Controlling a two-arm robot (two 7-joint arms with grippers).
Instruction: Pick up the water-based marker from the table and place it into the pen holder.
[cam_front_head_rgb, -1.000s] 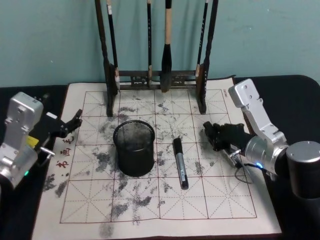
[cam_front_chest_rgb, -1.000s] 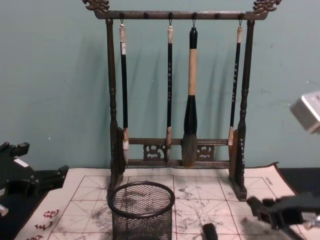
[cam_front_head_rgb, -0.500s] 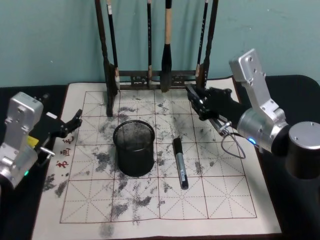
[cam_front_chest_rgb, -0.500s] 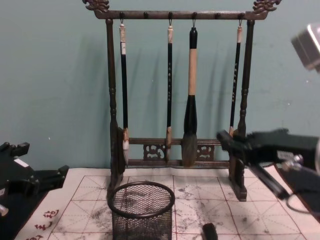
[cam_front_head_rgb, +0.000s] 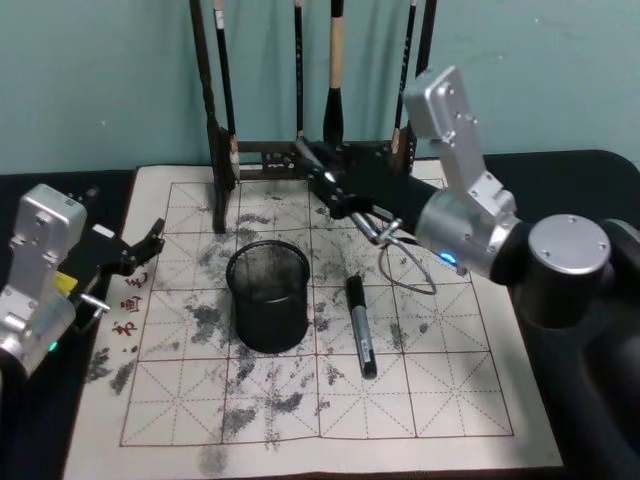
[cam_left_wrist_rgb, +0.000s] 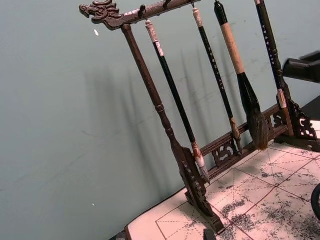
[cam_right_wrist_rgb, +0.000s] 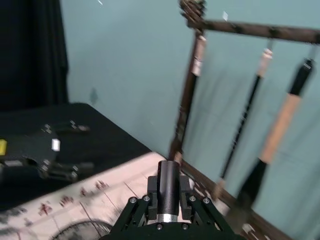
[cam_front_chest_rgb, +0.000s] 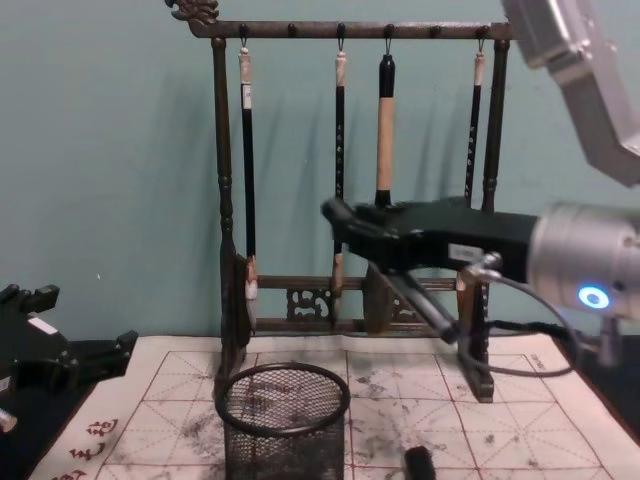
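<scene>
Marker (cam_front_head_rgb: 360, 330) unmoved on mat (cam_front_head_rgb: 450, 400), right gripper (cam_front_head_rgb: 318, 172) swung leftward, higher.

The pen holder (cam_front_head_rgb: 267, 296) is stood on the mat (cam_front_head_rgb: 440, 400), the marker (cam_front_head_rgb: 361, 327) laid just right of it, the brush rack (cam_front_head_rgb: 214, 140) set behind both, the right gripper (cam_front_head_rgb: 315, 168) held before the rack, the left gripper (cam_front_head_rgb: 151, 241) by the mat's left edge.

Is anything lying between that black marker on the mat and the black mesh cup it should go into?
Nothing visible: only bare ink-stained practice mat separates the black marker from the round black wire-mesh pen holder beside it.
</scene>
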